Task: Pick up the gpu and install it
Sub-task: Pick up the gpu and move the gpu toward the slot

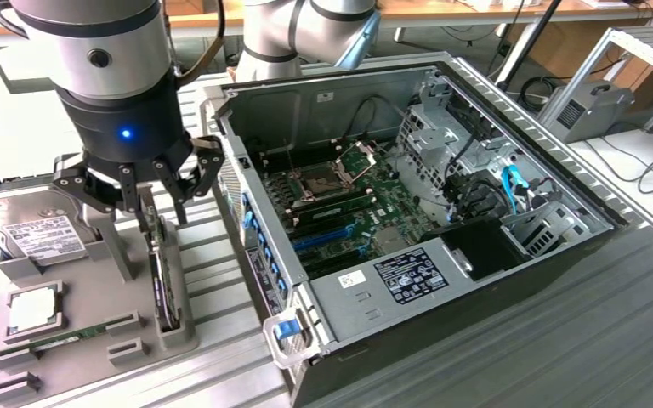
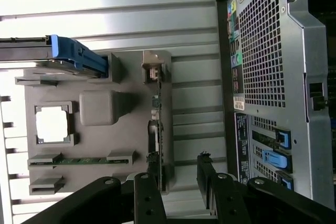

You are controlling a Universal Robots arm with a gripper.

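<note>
The tray is matt grey plastic; the gripper is matt black. The computer case is bare sheet metal, the table ribbed, dull-sheened metal.

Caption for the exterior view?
Open black robot hand above the thin, dark, edge-on gpu, beside an open metal computer case.

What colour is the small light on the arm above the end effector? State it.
Blue; the light shows best in the exterior view.
</note>
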